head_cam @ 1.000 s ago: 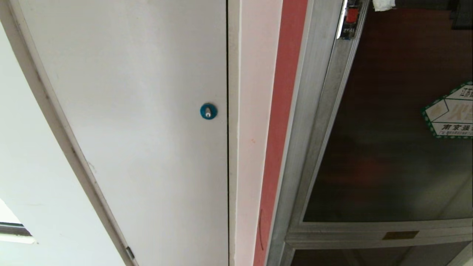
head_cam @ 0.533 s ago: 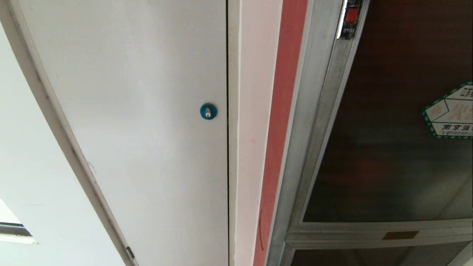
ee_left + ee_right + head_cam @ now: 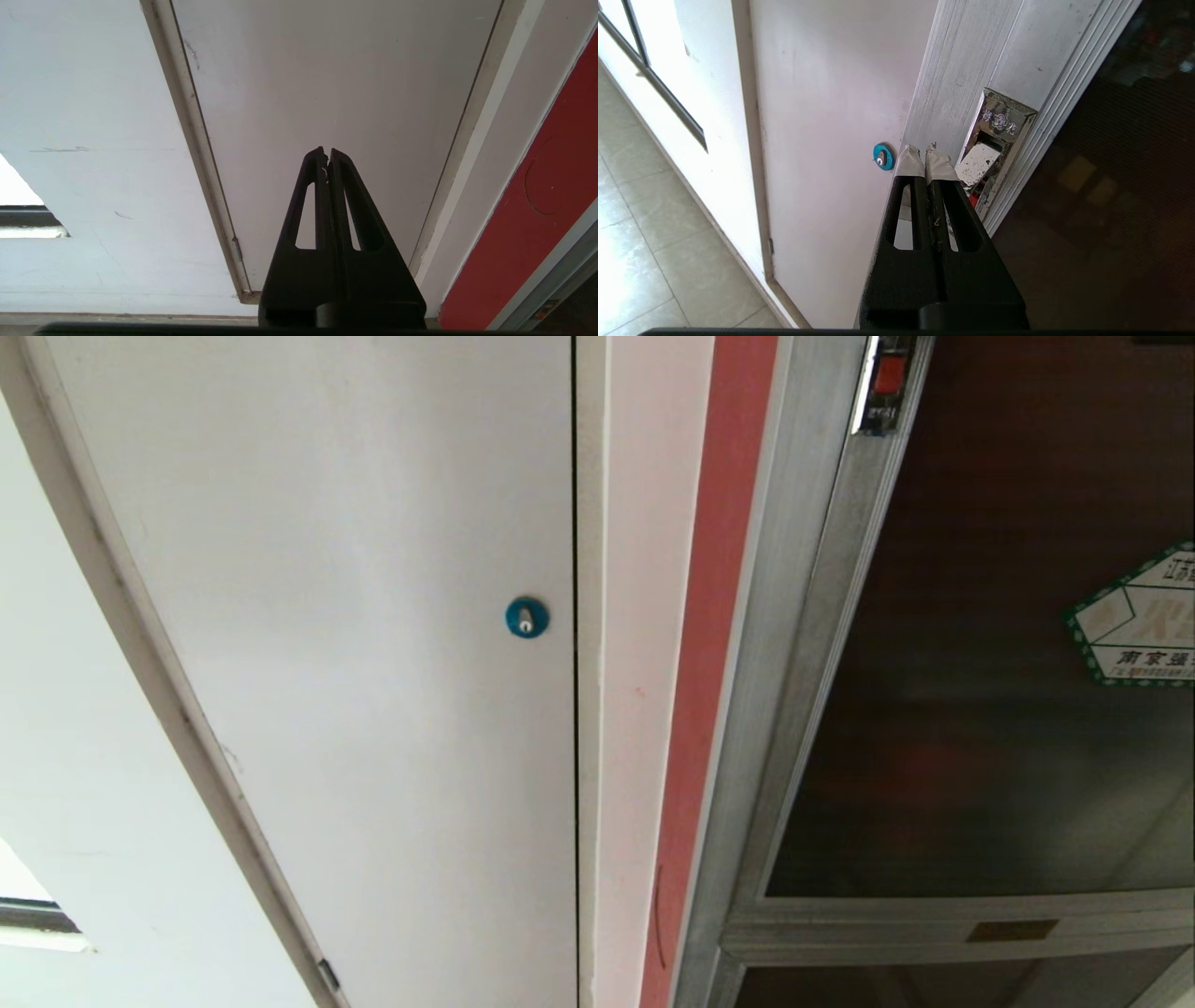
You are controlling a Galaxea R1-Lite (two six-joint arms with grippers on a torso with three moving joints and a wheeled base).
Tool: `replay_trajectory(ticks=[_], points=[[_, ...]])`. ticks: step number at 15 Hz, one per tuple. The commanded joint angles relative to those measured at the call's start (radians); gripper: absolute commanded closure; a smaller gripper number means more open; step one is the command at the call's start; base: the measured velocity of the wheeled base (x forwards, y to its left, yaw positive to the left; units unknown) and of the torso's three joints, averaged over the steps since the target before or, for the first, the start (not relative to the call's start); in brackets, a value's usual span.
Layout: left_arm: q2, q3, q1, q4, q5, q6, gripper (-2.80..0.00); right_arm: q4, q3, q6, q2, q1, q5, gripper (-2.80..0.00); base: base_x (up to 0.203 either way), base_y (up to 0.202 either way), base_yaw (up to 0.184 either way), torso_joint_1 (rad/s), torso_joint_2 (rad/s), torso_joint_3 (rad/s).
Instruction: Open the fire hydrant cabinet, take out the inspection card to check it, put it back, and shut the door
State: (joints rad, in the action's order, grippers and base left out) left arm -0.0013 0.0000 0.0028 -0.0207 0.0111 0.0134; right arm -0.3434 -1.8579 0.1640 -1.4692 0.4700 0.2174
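Right gripper (image 3: 923,154), fingers pressed together and empty, hovers just beside the latch (image 3: 989,154); best hook its recess squarely and pull the door (image 3: 1101,186) gently.

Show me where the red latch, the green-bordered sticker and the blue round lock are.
red latch (image 3: 890,373), head view, on its red face.
green-bordered sticker (image 3: 1141,625), head view, on its white middle.
blue round lock (image 3: 527,617), head view, on its blue disc.

White door (image 3: 355,644), blue round lock (image 3: 527,617); dark tinted cabinet door (image 3: 980,709), red latch (image 3: 889,373).
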Motion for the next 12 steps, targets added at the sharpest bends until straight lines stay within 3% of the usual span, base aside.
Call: replay_trajectory(ticks=[1, 12], points=[[0.000, 0.008, 0.000, -0.001, 0.001, 0.000, 0.00, -0.002, -0.004, 0.000, -0.016, -0.002, -0.003, 0.00, 0.000, 0.000, 0.000, 0.000, 0.00, 0.000], [0.000, 0.008, 0.000, -0.001, 0.000, 0.000, 0.00, -0.002, 0.000, -0.003, -0.022, -0.027, -0.004, 0.00, 0.000, 0.000, 0.000, 0.000, 0.00, 0.000]])
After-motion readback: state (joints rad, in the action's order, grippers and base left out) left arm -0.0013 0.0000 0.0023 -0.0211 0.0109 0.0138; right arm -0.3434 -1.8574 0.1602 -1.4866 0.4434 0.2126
